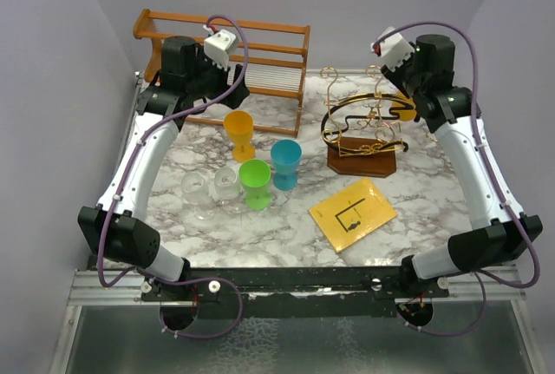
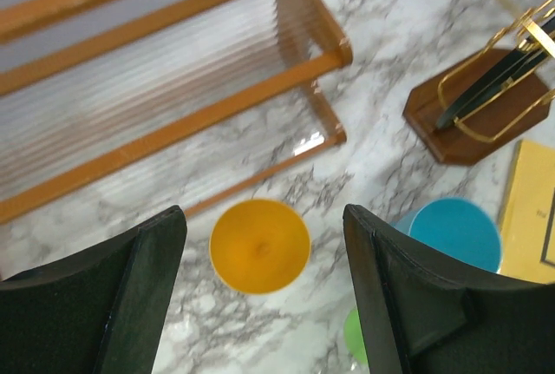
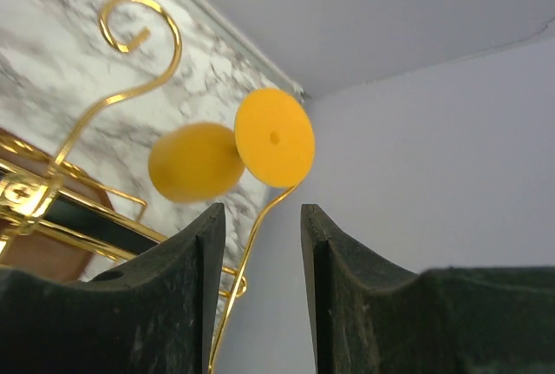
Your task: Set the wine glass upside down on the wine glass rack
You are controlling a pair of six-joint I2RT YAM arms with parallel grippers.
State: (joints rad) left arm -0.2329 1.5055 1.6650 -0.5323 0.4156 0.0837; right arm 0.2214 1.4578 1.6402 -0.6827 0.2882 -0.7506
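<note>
A yellow wine glass [image 3: 274,137] hangs upside down on a curled hook of the gold wire rack [image 3: 130,44], foot up and bowl [image 3: 195,161] below; it shows in the top view [image 1: 406,112] at the rack's right side. My right gripper [image 3: 258,218] is open just above it, with the hook wire between its fingers, and holds nothing. The rack [image 1: 364,127] stands on its dark wooden base [image 1: 362,161]. A second yellow-orange wine glass [image 1: 238,131] stands upright on the table. My left gripper [image 2: 263,218] is open above it [image 2: 259,246], empty.
A green glass [image 1: 254,183], a blue glass [image 1: 285,163] and two clear glasses [image 1: 212,187] stand mid-table. A yellow card [image 1: 353,213] lies in front of the rack. An orange-brown slatted shelf [image 1: 260,53] stands at the back left.
</note>
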